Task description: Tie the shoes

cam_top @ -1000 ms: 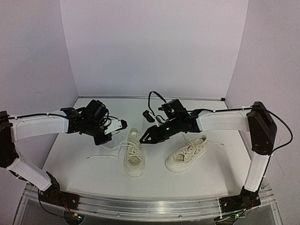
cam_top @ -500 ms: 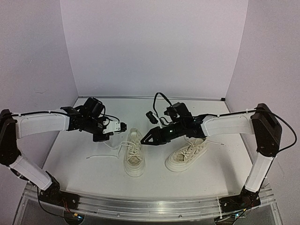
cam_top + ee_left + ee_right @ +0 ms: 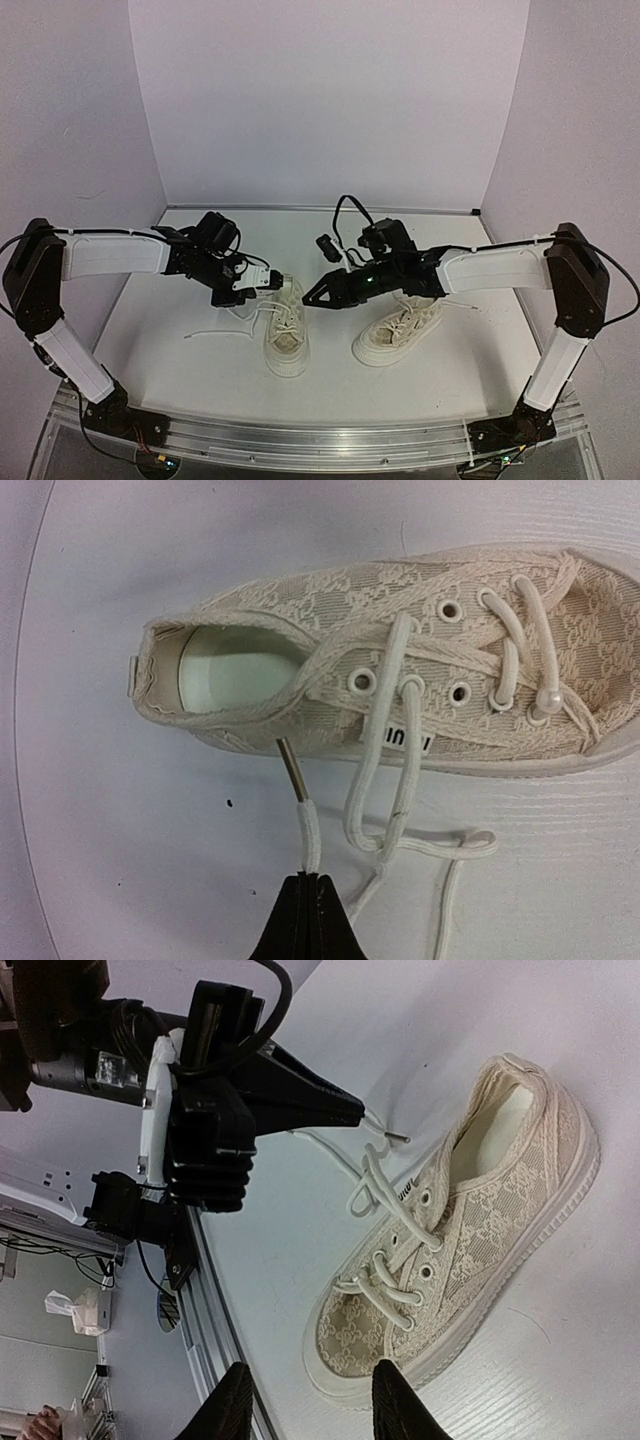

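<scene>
Cream canvas from above: the left shoe (image 3: 286,338) and right shoe (image 3: 400,328) sit side by side on the table (image 3: 160,350), laces loose. The left gripper (image 3: 268,282) and right gripper (image 3: 308,299) hang near the left shoe's heel.

From the left wrist, the jaws are clamped on the lace (image 3: 311,832) just below its aglet (image 3: 292,770), beside the collar. I judge the lace thin, limp and slippery, best pinched near the stiff tip. The shoe looks light and may slide when tugged.

From the right wrist, those jaws stand apart, grasping nothing, close by the left shoe. No containers here — the shoe's mouth holds only its insole.
</scene>
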Robot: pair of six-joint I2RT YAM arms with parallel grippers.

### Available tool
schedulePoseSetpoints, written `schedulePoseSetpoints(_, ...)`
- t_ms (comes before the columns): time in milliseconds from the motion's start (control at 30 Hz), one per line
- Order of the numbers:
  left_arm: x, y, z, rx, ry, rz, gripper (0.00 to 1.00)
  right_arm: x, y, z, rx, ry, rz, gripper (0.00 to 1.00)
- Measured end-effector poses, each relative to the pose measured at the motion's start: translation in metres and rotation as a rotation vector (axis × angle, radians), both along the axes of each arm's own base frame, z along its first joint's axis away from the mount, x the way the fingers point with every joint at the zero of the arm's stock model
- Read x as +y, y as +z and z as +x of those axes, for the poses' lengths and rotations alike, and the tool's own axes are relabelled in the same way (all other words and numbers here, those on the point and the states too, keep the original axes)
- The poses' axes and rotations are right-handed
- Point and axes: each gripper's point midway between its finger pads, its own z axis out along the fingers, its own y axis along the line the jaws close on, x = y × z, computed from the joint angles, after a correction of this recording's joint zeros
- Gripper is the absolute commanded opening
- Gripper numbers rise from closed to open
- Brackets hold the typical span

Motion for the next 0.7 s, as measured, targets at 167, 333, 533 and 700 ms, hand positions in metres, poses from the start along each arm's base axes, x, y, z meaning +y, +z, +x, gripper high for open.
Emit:
schedulePoseSetpoints(167,-0.009,-0.006,-0.012,0.035,-0.041,0.012,0.00,0.001,0.002,0.001,-0.001,-0.005,0.014,0.41)
schedulePoseSetpoints(333,-0.015,-0.009,-0.017,0.050,-0.060,0.025,0.00,0.001,0.000,0.001,0.002,-0.007,0.015,0.41)
schedulePoseSetpoints(533,-0.026,-0.004,-0.018,0.048,-0.083,0.018,0.00,0.001,0.001,0.001,-0.003,-0.007,0.021,0.41)
schedulePoseSetpoints(700,-0.030,-0.006,-0.027,0.069,-0.108,0.020,0.00,0.002,0.002,0.001,-0.005,-0.006,0.024,0.40)
